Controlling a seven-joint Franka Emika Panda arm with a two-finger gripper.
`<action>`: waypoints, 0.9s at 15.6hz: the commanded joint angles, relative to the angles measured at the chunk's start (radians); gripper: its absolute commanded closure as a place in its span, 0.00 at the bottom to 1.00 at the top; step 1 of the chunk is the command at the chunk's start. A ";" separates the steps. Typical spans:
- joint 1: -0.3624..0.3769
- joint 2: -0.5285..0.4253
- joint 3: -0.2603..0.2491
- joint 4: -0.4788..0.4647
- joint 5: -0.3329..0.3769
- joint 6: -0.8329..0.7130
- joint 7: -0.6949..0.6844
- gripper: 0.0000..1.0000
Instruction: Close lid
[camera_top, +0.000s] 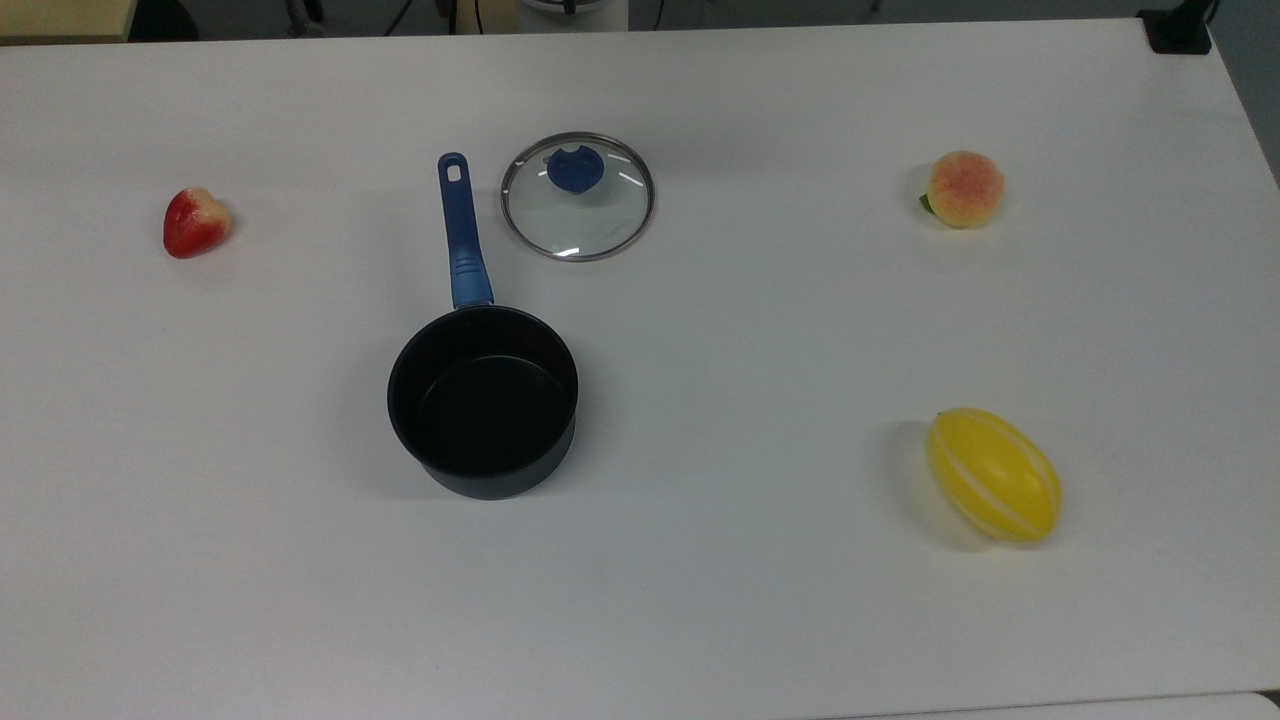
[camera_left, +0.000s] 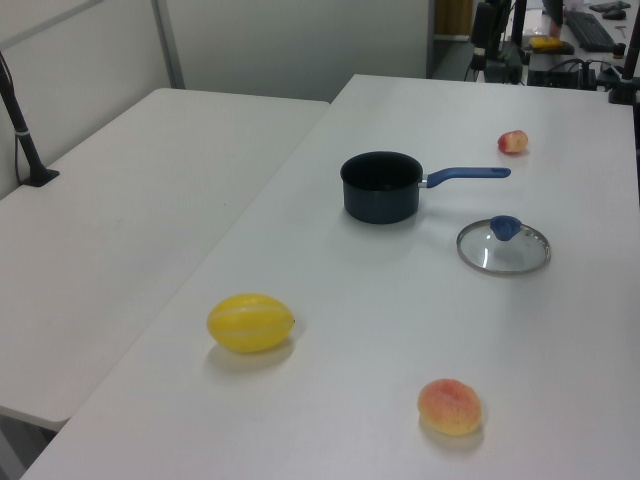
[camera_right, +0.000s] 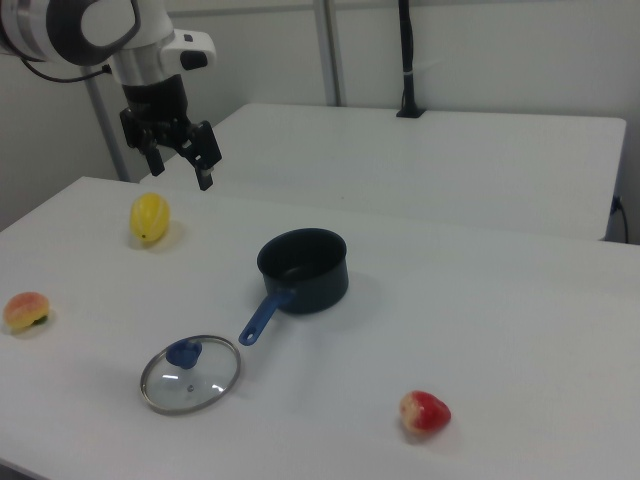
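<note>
- Three fruits sit toward the white table's (camera_top: 700, 620) outer parts, each with bare surface around it: in the top view a yellow melon (camera_top: 994, 474) at lower right, a peach (camera_top: 964, 188) at upper right and a strawberry (camera_top: 194, 221) far left.
- Nearest in the right view, the strawberry (camera_right: 425, 413) lies close to the front edge.
- Just behind, the lid (camera_right: 190, 373) rests flat on the table, blue knob up, uncovered on all sides.
- Beside it runs the blue handle of the black saucepan (camera_right: 303, 268); lid rim and handle look apart, though only narrowly.
- The saucepan (camera_top: 483, 400) stands open and upright near the table's middle.
- Farthest back, the gripper (camera_right: 182, 158) hangs in the air above the table near the melon (camera_right: 149, 216), fingers spread and holding nothing, well apart from the lid (camera_top: 577, 196).
- A second table (camera_left: 110, 220) adjoins along one long edge.
</note>
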 joint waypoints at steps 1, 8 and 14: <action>0.018 -0.022 -0.011 -0.016 0.008 -0.020 -0.015 0.00; 0.023 -0.022 -0.007 -0.019 0.008 -0.047 0.002 0.00; 0.024 -0.019 0.012 -0.043 0.013 -0.096 0.002 0.00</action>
